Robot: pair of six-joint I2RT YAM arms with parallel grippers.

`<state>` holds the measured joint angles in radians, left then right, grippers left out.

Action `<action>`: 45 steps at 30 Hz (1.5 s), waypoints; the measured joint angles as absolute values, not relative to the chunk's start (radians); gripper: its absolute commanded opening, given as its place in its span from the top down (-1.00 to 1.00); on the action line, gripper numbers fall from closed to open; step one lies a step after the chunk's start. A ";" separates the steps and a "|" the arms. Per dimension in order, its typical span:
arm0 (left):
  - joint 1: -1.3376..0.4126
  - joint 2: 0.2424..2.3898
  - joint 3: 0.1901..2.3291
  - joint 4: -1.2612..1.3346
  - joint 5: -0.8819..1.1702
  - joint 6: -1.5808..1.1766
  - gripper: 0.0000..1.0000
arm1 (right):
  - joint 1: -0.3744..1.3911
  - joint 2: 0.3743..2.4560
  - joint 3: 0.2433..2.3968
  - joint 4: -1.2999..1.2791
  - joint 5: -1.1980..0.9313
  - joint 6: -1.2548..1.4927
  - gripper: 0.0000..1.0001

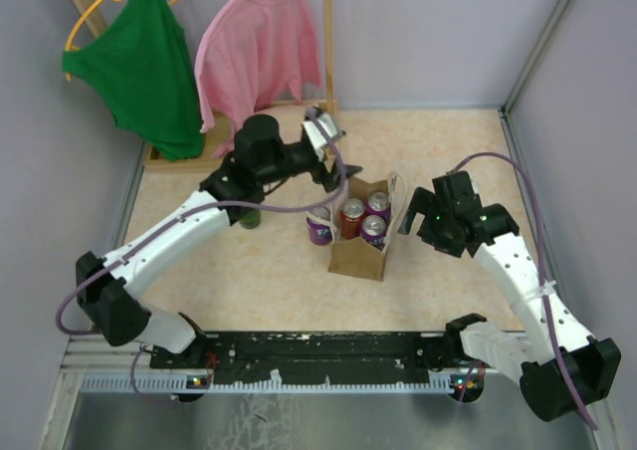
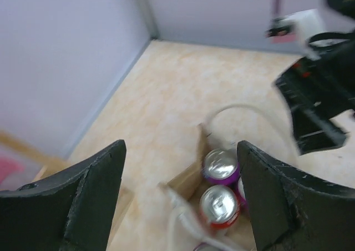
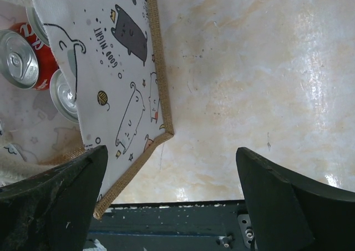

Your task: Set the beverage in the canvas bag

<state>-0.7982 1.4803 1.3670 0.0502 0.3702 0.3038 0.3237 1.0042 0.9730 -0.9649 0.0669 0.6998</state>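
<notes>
Beige marbled tabletop (image 1: 269, 281), pale grey-lilac walls (image 1: 428, 32) on 3 sides, black rail (image 1: 318, 348) at near edge w/ arm bases. Back left: wooden rack (image 1: 326, 42) w/ green top (image 1: 149, 62) and pink top (image 1: 259, 57) on hangers.

Canvas bag (image 1: 358, 256) upright mid-table, mouth open, cat-print lining. 3 cans inside: red can (image 1: 351, 214) plus 2 purple-labelled cans (image 1: 378, 205). A further purple can (image 1: 318, 228) stands on the table just beside the bag's left wall.

L gripper (image 2: 180, 151) above the bag's far-left side, fingers (image 2: 100, 184) spread wide, nothing held. R gripper (image 3: 171, 154) at the bag's right edge, fingers (image 3: 277, 195) spread wide, empty.
</notes>
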 measured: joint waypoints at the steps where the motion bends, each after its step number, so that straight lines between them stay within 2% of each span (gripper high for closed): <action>1: -0.764 1.462 1.370 0.032 0.367 0.291 -0.73 | 0.324 1.004 0.973 -0.965 0.066 0.700 -0.98; 8: -0.500 1.449 1.347 -0.209 0.320 0.269 -0.79 | 0.324 1.005 0.953 -0.943 0.058 0.699 -0.98; 14: -0.516 1.459 1.285 -0.360 0.326 0.305 -0.85 | 0.324 1.019 0.942 -0.920 0.050 0.699 -0.98; 21: -0.517 1.550 1.262 -0.413 0.381 0.315 -0.98 | 0.324 1.020 0.942 -0.920 0.047 0.699 -0.98; 27: -0.516 1.577 1.218 -0.412 0.511 0.336 -1.00 | 0.324 1.002 0.942 -0.928 0.049 0.699 -0.98; 33: -0.479 1.570 1.227 -0.355 0.555 0.275 -1.00 | 0.324 0.973 0.942 -0.944 0.054 0.701 -0.98; 41: -0.445 1.498 1.417 -0.189 0.576 0.085 -1.00 | 0.324 0.987 0.942 -0.943 0.053 0.700 -0.98; 45: -0.395 1.453 1.434 -0.107 0.573 -0.015 -1.00 | 0.324 1.014 0.942 -0.937 0.049 0.699 -0.98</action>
<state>-0.3954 1.4532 1.4338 -0.1074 0.5728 -0.0147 0.3237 1.0138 0.9424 -0.9371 0.0486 0.6994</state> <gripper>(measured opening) 0.998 0.990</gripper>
